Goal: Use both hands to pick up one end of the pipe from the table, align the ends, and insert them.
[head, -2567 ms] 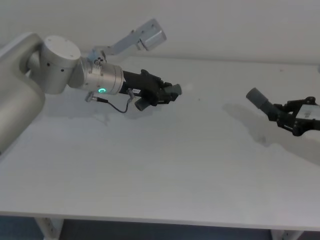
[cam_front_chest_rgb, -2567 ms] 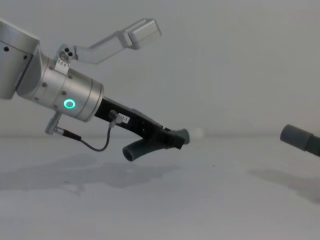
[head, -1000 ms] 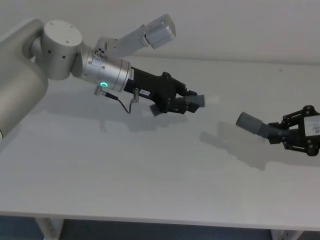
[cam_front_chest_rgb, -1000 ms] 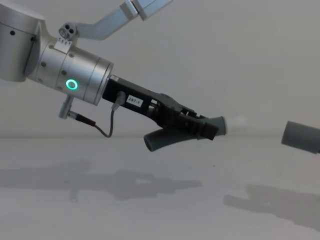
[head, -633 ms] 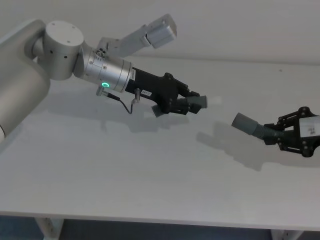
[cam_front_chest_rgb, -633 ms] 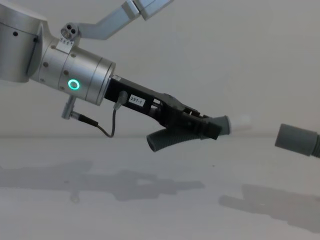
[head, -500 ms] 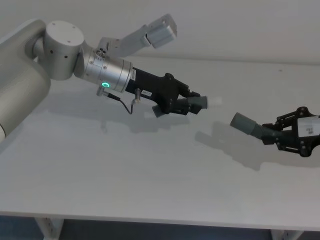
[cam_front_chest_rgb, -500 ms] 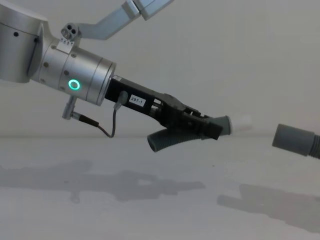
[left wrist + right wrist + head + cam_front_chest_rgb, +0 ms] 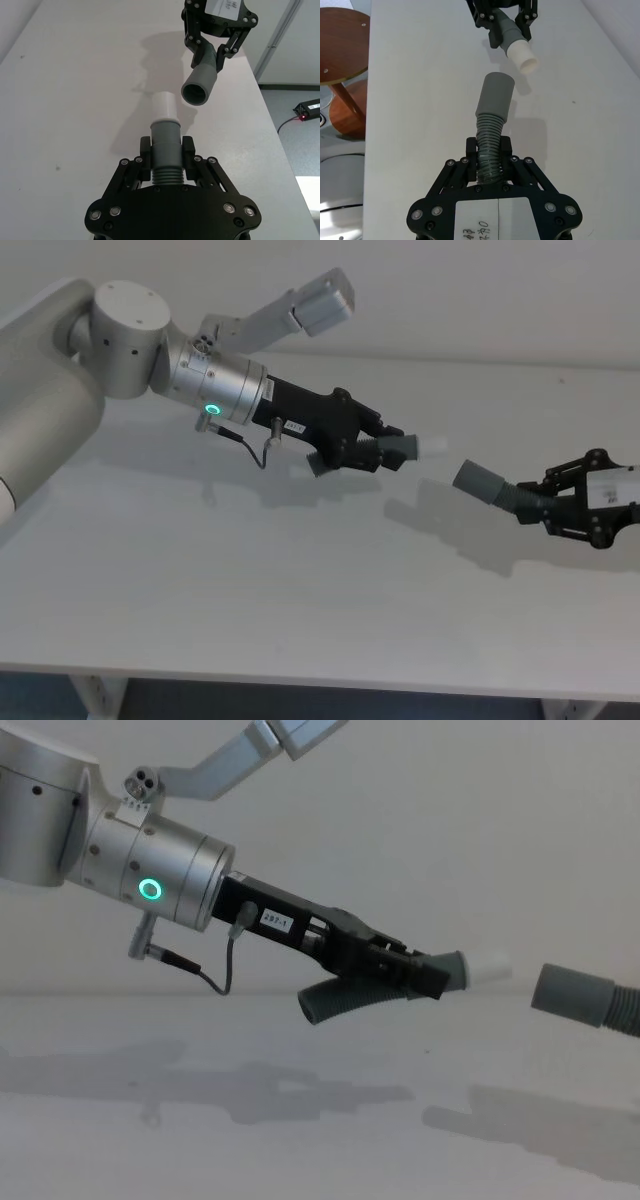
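left pincer clamped on darker hose, above the desk at 12 o'clock of centre, white tip pointing to 3 | right pincer clamped on lighter hose at 3 o'clock, raised, cuff facing tip | ends near, apart, not joined

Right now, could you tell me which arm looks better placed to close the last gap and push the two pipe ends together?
Probably the right. The right gripper holds the lighter hose with its cuff open toward the white tip, slightly off-axis. The left gripper holds the darker hose steady above the table.
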`<action>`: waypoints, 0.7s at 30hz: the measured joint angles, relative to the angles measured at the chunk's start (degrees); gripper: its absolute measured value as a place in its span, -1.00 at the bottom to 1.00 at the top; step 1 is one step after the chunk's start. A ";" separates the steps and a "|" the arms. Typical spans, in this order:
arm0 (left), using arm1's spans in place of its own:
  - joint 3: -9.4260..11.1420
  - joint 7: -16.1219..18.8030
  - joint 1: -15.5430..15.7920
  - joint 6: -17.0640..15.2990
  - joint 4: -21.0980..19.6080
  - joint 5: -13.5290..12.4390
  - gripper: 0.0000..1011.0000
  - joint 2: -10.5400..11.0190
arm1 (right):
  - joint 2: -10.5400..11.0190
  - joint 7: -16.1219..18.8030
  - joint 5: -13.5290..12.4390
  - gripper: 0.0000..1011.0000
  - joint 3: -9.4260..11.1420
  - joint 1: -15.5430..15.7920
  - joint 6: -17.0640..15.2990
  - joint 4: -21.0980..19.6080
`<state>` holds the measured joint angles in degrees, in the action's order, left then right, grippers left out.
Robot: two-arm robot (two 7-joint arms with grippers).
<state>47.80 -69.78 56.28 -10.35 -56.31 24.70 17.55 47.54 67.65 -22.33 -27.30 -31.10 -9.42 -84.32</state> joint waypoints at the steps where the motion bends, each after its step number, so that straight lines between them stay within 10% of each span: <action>1: 0.09 -0.17 0.09 0.09 0.18 0.08 -0.30 -0.07 | -0.03 -0.03 0.00 -0.49 -0.06 -0.07 -0.01 0.03; 21: 1.19 -1.21 0.68 0.61 1.18 1.15 -0.30 -0.54 | -0.94 -0.87 0.33 -0.49 -1.67 -1.88 0.16 1.46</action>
<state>48.99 -70.99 56.97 -9.74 -55.14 25.85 17.01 46.60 66.77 -22.00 -28.96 -32.98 -9.26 -82.85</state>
